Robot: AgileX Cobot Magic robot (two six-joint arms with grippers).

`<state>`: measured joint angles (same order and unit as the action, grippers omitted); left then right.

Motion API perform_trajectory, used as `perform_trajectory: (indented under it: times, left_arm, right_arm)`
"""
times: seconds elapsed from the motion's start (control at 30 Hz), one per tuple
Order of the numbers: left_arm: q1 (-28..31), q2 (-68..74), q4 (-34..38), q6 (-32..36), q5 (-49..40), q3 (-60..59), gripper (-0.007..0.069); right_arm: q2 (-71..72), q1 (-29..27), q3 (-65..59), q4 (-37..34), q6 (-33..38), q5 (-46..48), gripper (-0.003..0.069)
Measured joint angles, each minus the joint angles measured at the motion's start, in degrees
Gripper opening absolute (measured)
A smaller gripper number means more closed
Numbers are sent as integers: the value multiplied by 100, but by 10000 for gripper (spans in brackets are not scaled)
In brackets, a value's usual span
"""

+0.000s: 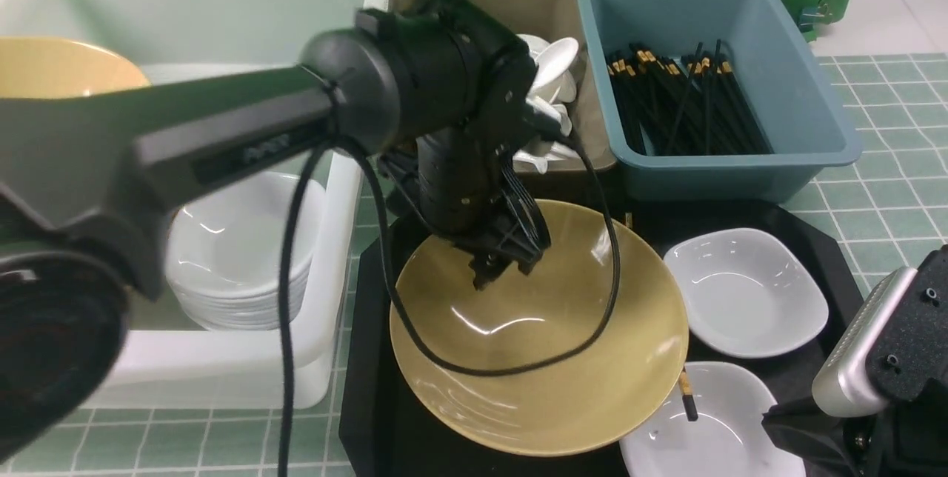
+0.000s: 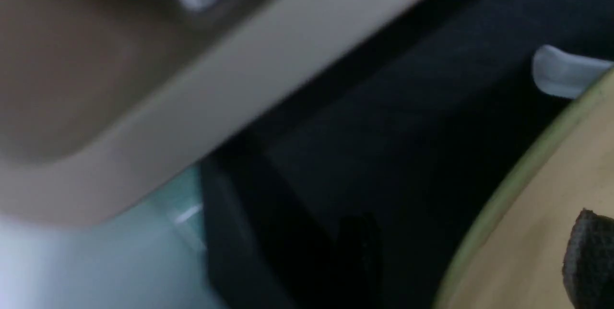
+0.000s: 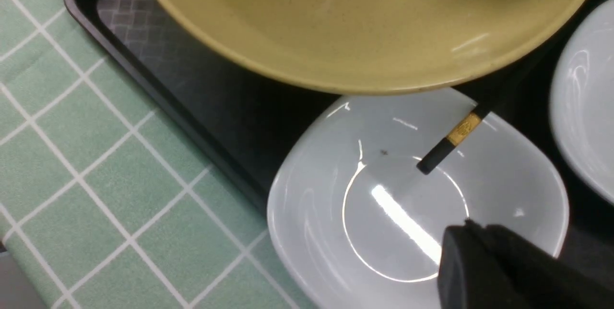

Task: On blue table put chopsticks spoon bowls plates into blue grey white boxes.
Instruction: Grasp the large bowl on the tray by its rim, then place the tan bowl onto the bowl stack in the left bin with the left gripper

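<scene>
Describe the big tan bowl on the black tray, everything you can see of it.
The tan bowl is wide, round and glossy. It looks ceramic and is empty. It sits mouth up on the black tray, just nearer the robot than the grey-brown bin. Its near rim overhangs a white dish, and the banded end of a chopstick pokes out from beneath it. The left gripper hangs over its far side; contact is unclear.

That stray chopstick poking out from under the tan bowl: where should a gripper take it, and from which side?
Probably best to pinch the exposed thick end of the chopstick near its gold band, coming from above over the near white plate; the bowl covers the rest.
</scene>
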<state>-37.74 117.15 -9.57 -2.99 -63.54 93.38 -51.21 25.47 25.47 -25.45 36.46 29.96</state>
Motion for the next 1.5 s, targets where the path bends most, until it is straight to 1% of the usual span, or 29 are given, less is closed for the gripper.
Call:
perform_trajectory:
  times: [0.07, 0.13, 0.17, 0.3, 0.37, 0.47, 0.53, 0.6, 0.67, 0.83, 0.87, 0.97, 1.03, 1.07, 1.1, 1.17, 1.2, 1.23, 1.27, 1.33, 1.43, 1.47, 1.5]
  left_arm:
    - [0, 93, 131, 299, 2, 0, 382]
    - [20, 93, 294, 574, -12, 42, 297]
    - [25, 70, 403, 653, -27, 56, 269]
    - [20, -62, 518, 641, -135, 67, 228]
    - [13, -163, 560, 644, -209, 67, 195]
    - [6, -544, 772, 660, -335, 57, 70]
    - [0, -862, 713, 762, -340, 55, 24]
    - [17, -1293, 696, 914, -333, 42, 5]
    - [48, -1611, 575, 1046, -317, 36, 8]
    - [548, -2463, 687, 1084, -310, 18, 6]
    - [878, -2766, 726, 1078, -310, 18, 6]
    - [1575, -3193, 733, 1067, -335, 18, 6]
    - [2429, -3543, 733, 990, -328, 18, 6]
    - [2956, -3710, 746, 887, -294, 18, 6]
    - [3049, -3736, 746, 875, -285, 18, 6]
    - [4271, -3989, 899, 757, -93, 18, 6]
    - [4636, -4037, 957, 737, -63, 18, 6]
    - [4813, -4055, 1006, 732, -43, 18, 6]
    - [5316, -4088, 1199, 684, 12, -20, 6]
    - [6083, -4122, 1507, 559, 185, -245, 6]
    - [6719, -4102, 1735, 378, 742, -1013, 6]
    - [6719, -4102, 1735, 378, 742, -1013, 6]
    - [6815, -4077, 1743, 299, 1053, -1502, 7]
  right_arm:
    - [0, 0, 0, 0, 0, 56, 77]
    - [0, 0, 0, 0, 0, 113, 77]
    - [0, 0, 0, 0, 0, 119, 78]
    - [0, 0, 0, 0, -6, 119, 78]
    - [0, 0, 0, 0, -6, 119, 79]
    - [0, 0, 0, 0, -6, 119, 82]
    - [0, 0, 0, 0, -6, 119, 84]
    - [0, 0, 0, 0, -6, 119, 88]
    - [0, 0, 0, 0, -6, 119, 89]
    - [0, 0, 0, 0, -6, 119, 91]
    - [0, 0, 0, 0, -6, 119, 92]
    - [0, 0, 0, 0, -6, 119, 93]
    - [0, 0, 0, 0, -6, 119, 95]
    - [0, 0, 0, 0, -6, 119, 97]
    - [0, 0, 0, 0, -6, 119, 97]
    - [0, 0, 0, 0, -6, 119, 99]
    - [0, 0, 0, 0, -6, 119, 99]
    - [0, 0, 0, 0, -6, 119, 99]
    - [0, 0, 0, 0, -6, 119, 99]
    - [0, 0, 0, 0, -6, 119, 99]
    - [0, 0, 0, -24, -11, 113, 99]
    - [0, 0, 0, -23, -11, 113, 99]
    - [0, 0, 0, -33, -17, 109, 99]
